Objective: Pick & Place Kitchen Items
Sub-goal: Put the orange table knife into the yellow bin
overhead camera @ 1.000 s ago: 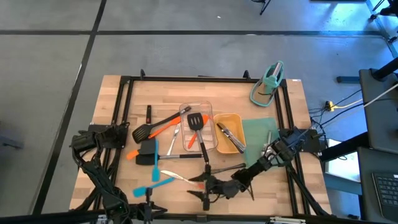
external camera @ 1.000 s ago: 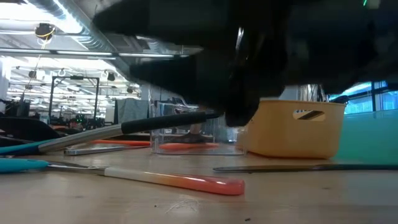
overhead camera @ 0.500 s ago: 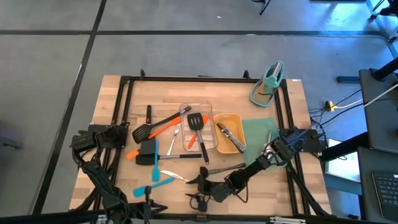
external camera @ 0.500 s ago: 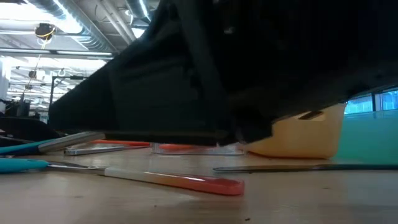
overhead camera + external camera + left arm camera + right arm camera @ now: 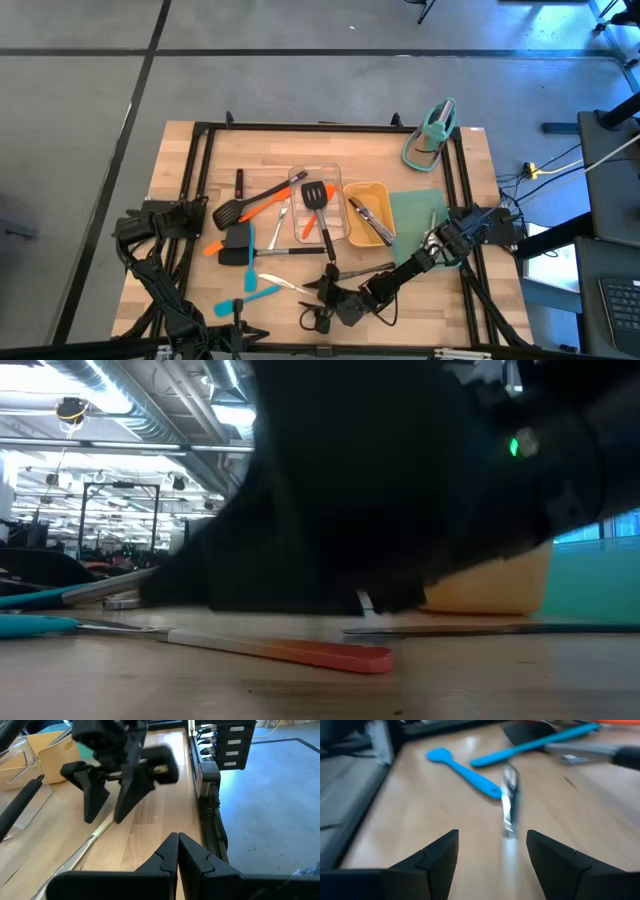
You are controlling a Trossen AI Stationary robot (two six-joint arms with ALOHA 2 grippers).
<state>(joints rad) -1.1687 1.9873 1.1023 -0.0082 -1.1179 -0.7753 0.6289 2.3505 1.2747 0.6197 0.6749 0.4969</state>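
1. My right gripper (image 5: 322,302) sits low over the front edge of the table (image 5: 180,160), its fingers spread wide with nothing between them.
2. Through the right wrist camera I see those two dark fingers (image 5: 427,857) straddling a shiny steel knife (image 5: 509,802) that lies flat on the wood; I cannot tell whether they touch it.
3. Just past the knife lie two blue spatulas (image 5: 465,770), one crossing near the other's handle.
4. My left gripper (image 5: 177,851) is pinched fully shut and empty, parked at the table's front.
5. From above, an orange-and-white-handled utensil (image 5: 285,285) lies just left of the right gripper, with the blue spatulas farther left.
6. The clear tray (image 5: 296,180) in the table's middle holds a black slotted turner (image 5: 317,197) and an orange utensil.
7. The yellow tray (image 5: 385,195) beside it holds metal cutlery (image 5: 368,220).
8. Another black turner (image 5: 232,212) lies left of the clear tray.
9. The low camera is mostly blocked by the dark arm.
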